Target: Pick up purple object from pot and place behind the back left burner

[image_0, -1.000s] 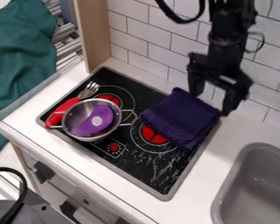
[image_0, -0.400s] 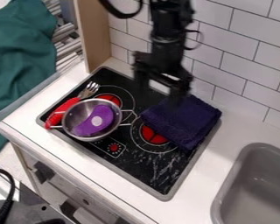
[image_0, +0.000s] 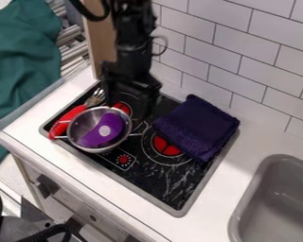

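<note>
See white wall tiles (image_0: 217, 52) behind a white counter (image_0: 217, 203). Below them, find the black stovetop (image_0: 154, 177) set into the counter. At the left edge, find rumpled green cloth (image_0: 21, 71). At the top, see the black robot arm (image_0: 134, 38) hanging down in front of the wooden panel (image_0: 102, 42) and the tiles. To the right, see the gray sink (image_0: 280, 208), partly cut off by the view's edge. On the right part of the stovetop, find a folded dark purple towel (image_0: 198, 127), partly covering a burner.

Spot the gripper (image_0: 127, 101) over the stovetop's back left part, near the metal pot (image_0: 83, 122), with its jaws spread wide apart. Cannot tell its exact height. Beside the pot, find a fork (image_0: 66, 122) with a red handle and metal tines. Inside the pot, see the curved purple object (image_0: 94, 139), tilted along its wall, with a pale oval patch on top. Beyond the pot, glimpse the red back left burner (image_0: 122, 108).
</note>
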You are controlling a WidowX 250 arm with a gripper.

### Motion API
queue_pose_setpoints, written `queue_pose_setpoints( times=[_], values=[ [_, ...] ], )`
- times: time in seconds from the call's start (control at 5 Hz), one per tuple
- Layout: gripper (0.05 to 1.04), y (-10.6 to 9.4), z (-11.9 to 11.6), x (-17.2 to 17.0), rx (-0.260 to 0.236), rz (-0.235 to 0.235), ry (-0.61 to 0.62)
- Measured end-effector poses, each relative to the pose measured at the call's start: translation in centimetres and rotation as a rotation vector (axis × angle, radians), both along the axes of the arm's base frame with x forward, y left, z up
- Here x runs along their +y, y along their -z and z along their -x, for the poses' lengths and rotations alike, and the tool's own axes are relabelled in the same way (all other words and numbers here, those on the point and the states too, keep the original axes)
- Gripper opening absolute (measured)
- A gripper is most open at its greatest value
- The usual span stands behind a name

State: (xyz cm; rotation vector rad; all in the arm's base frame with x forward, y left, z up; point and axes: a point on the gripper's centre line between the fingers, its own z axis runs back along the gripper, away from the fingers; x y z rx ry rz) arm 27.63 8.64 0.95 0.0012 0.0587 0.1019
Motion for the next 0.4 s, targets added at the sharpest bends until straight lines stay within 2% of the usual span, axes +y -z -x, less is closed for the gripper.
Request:
queue_pose_setpoints(
  times=[0.4],
  values=[
    [1.007,0.91,1.14,2.27,0.028,0.005,-0.026]
  ],
)
